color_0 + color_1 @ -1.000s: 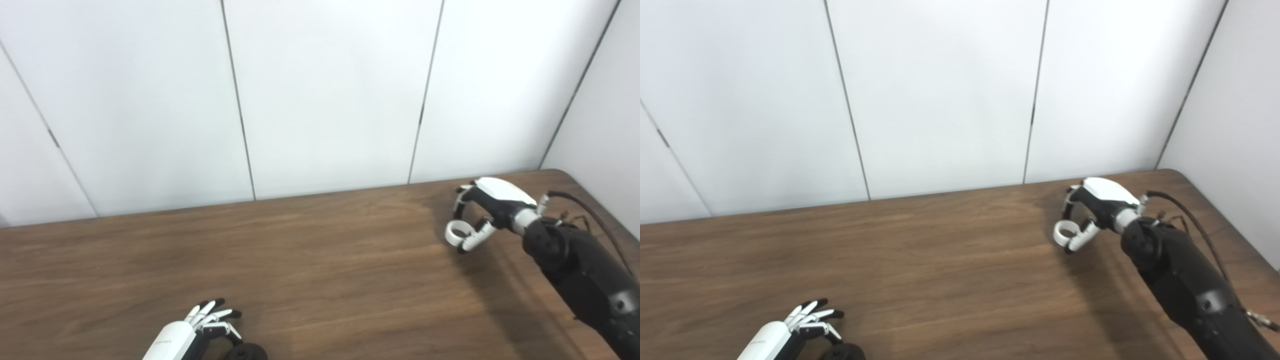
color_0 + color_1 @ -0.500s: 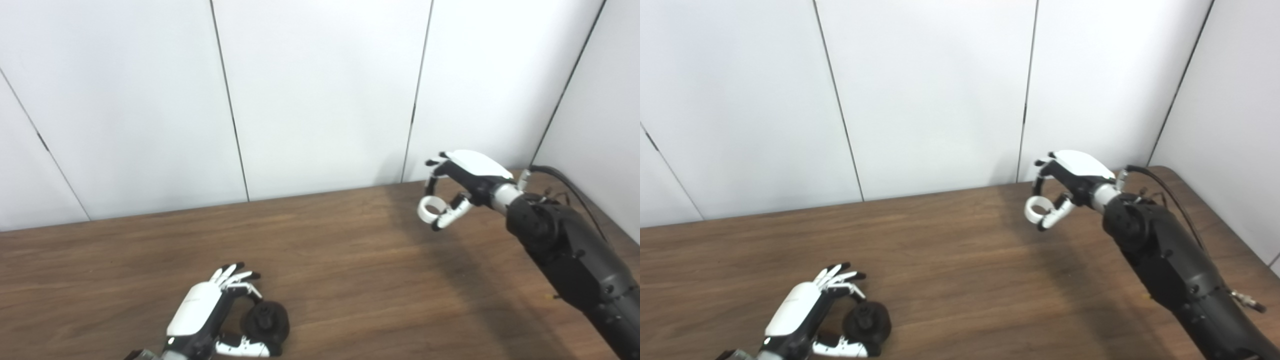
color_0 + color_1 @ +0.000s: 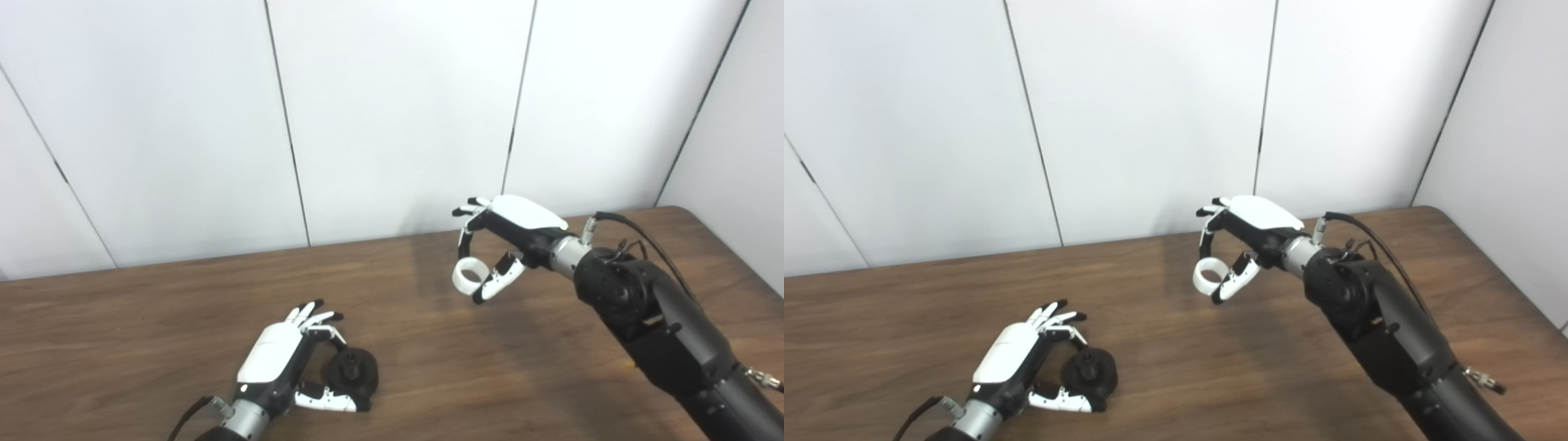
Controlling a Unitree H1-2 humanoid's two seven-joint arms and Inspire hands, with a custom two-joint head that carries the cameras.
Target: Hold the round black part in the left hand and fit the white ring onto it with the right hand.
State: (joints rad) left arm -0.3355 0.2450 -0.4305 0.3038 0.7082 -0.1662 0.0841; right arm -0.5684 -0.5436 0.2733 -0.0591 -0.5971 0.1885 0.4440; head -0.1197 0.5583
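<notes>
Nearest: left hand [image 3: 275, 361] low over the counter [image 3: 122, 343], fingers [image 3: 318, 318] and thumb curled round the round black part [image 3: 352, 380]; part looks pinched at its rim between thumb below and fingertips above, hub facing up and toward the camera; whether it sits on the counter or is just lifted, cannot tell.

Black part reads as a stiff moulded disc with a raised central boss; probably light, matte, not very slippery; rim grip is the right hold since it leaves the boss and top face free for the ring; risk is the disc pivoting between two contact points if pushed off-axis.

Further back, right of centre: right hand [image 3: 508, 236] raised well above the counter, fingers closed on the white ring [image 3: 468, 275], pinched between thumb and a fingertip on its outer wall; bore is open and unobstructed.

Ring looks rigid, thin-walled, smooth plastic, very light; likely slippery and easy to cock or flick out of a two-point pinch; hold on the outer wall only, keep the bore clear, light squeeze.

The two parts are well apart; ring not yet over the boss; fitting will need the ring's axis squared to the boss before pressing.
</notes>
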